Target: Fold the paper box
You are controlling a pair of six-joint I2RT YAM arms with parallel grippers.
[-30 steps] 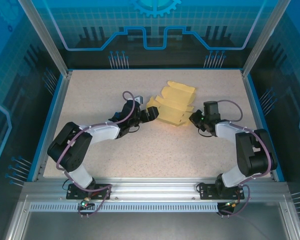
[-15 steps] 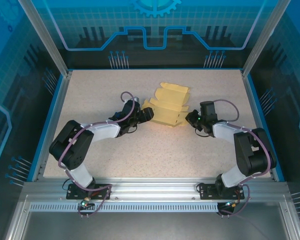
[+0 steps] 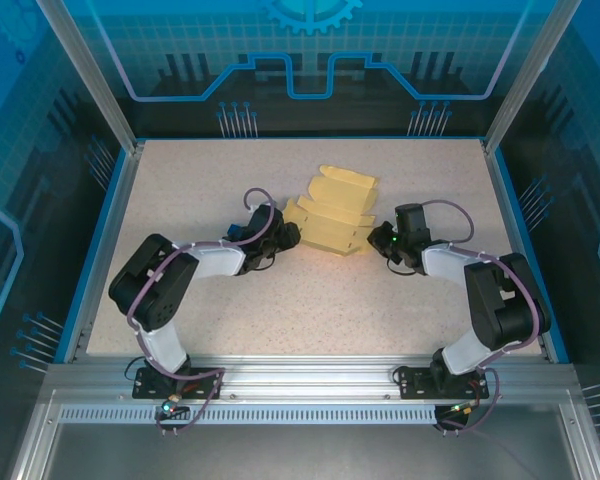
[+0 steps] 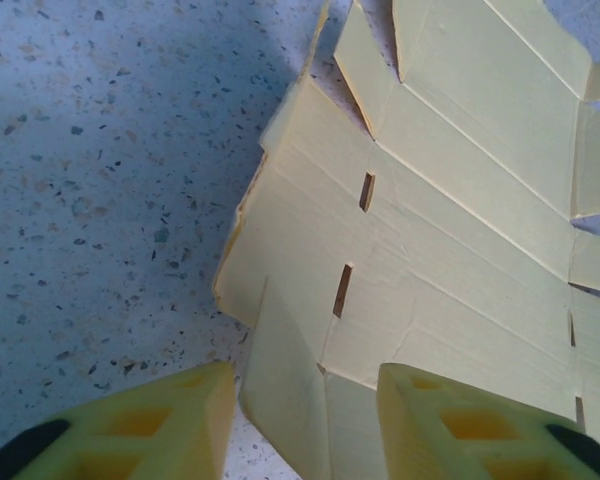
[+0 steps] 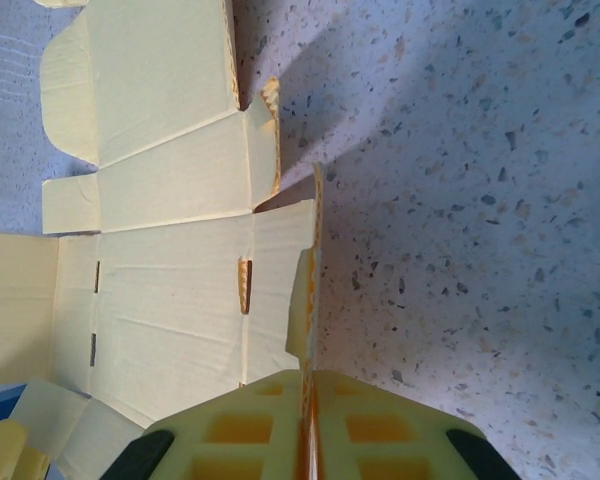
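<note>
The paper box [image 3: 338, 213] is a pale yellow die-cut sheet with flaps and slots, lying partly unfolded mid-table. My left gripper [image 3: 288, 236] stands at its left edge, open, with a raised side flap [image 4: 285, 400] between the two yellow fingers [image 4: 160, 425] but not pinched. My right gripper [image 3: 380, 240] is at the sheet's right edge, shut on an upright side flap [image 5: 307, 300] of the box. In the right wrist view the sheet [image 5: 170, 250] spreads left of the pinched flap.
The speckled tabletop [image 3: 310, 310] is bounded by a blue rim [image 3: 115, 215] and aluminium frame posts [image 3: 85, 70]. Bare table lies in front of the box, between the two arms.
Both grippers have moved slightly left, the left one also down. The sheet has shifted slightly left and its side flaps have risen.
</note>
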